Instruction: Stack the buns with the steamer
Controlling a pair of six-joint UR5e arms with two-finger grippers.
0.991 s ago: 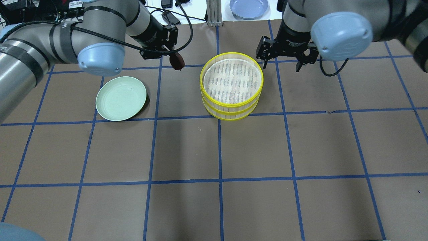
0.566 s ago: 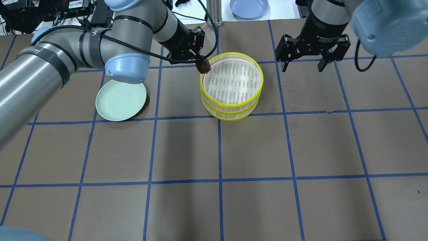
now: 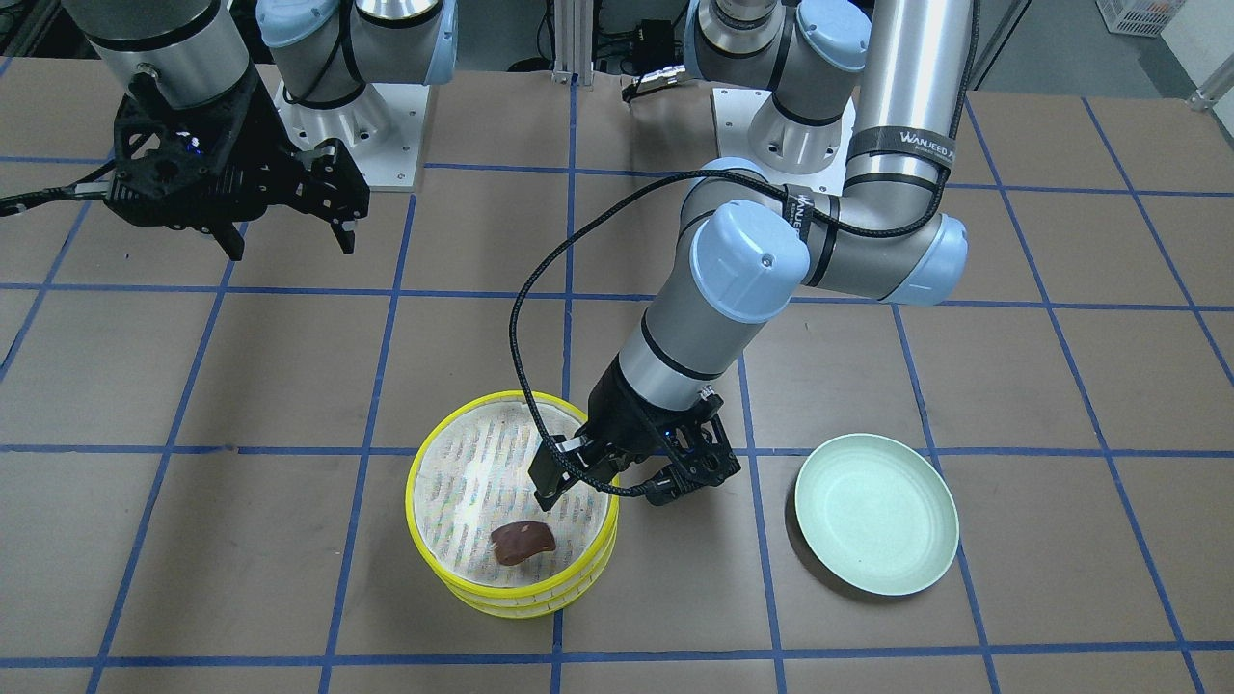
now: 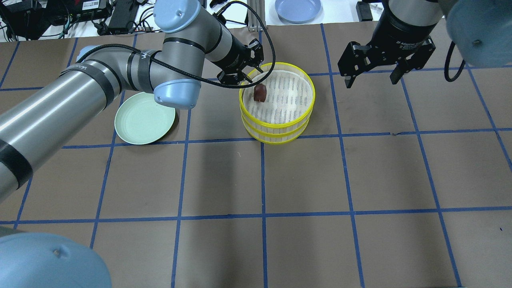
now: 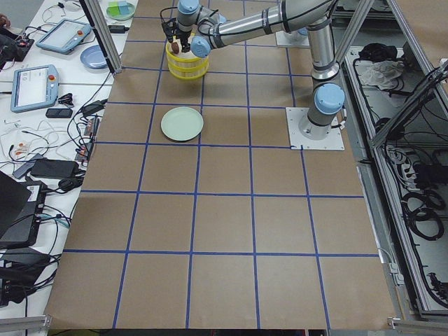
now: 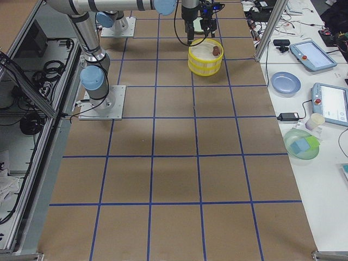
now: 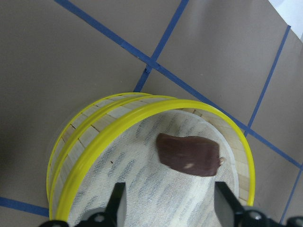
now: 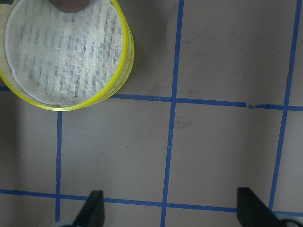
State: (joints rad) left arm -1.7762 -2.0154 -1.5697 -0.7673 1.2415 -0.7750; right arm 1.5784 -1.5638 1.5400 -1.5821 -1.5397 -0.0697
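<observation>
A black strap (image 3: 901,141) around the left arm (image 3: 908,67) carries white capitals, WANJEED, followed by what may be an X just before the band curves out of sight; this reads best in the front-facing view. From overhead the same strap shows only pale letters too small to read. In that overhead view the black body of the right gripper (image 4: 371,83) bears small white lettering that seems to begin "2F Adaptive", with the rest not legible. A white sticker (image 4: 90,5) on a black box behind the table has dark print that cannot be made out.
</observation>
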